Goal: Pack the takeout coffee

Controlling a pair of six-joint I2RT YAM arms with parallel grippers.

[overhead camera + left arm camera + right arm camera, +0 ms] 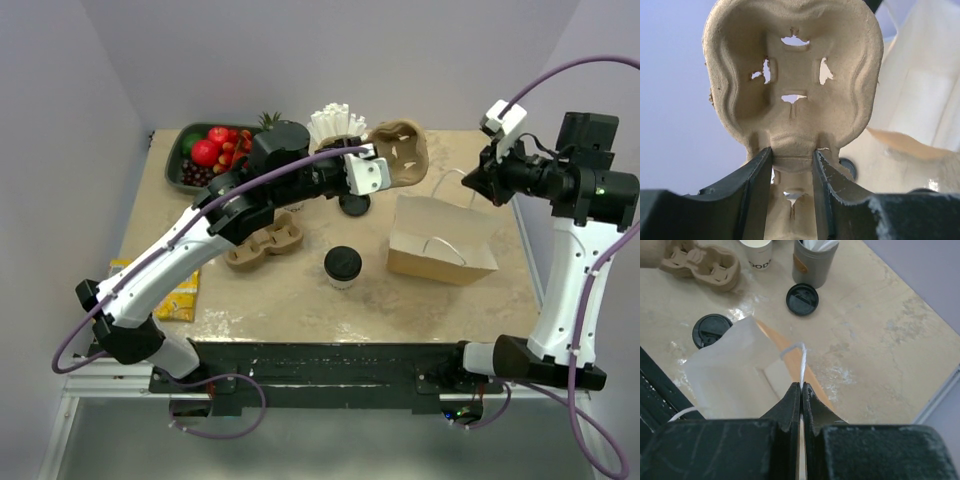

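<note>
Carriers (pixel 265 245) two, lidded coffee (pixel 342 264) one, bag (pixel 440 242) one

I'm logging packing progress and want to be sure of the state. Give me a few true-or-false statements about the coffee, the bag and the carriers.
1. The left fingers clamp a carrier. True.
2. The coffee is inside the bag. False: it stands on the table, beside the bag.
3. The right fingers are shut on the bag's handle. True.
4. The other carrier holds a cup. False: both its wells are empty.
</note>
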